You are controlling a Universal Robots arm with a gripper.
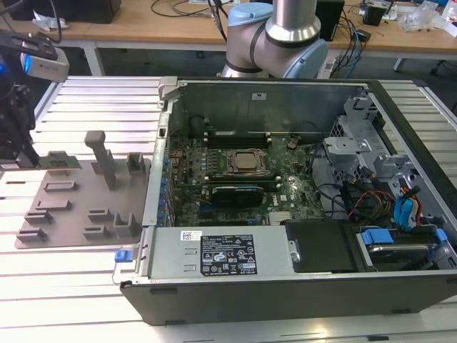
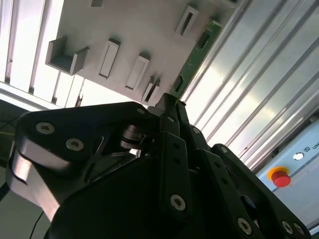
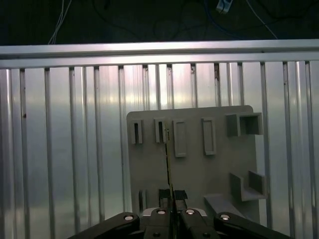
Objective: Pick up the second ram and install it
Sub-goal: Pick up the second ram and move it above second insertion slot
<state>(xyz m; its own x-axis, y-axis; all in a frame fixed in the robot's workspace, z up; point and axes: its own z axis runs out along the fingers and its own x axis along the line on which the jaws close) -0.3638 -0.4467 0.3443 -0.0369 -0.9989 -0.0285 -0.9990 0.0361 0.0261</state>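
We've got the black gripper (image 3: 172, 200) pinching the thin green-grey second ram (image 2: 199, 47) edge-on over the grey plastic tray (image 3: 219, 169), ribbed metal table (image 3: 75, 149) stretching wide around.

In the second wrist view the dark body of the claw (image 2: 170, 102) covers one end of the second ram (image 2: 199, 47). In the first wrist view the second ram (image 3: 167, 164) shows edge-on, a thin line, its faces unseen.
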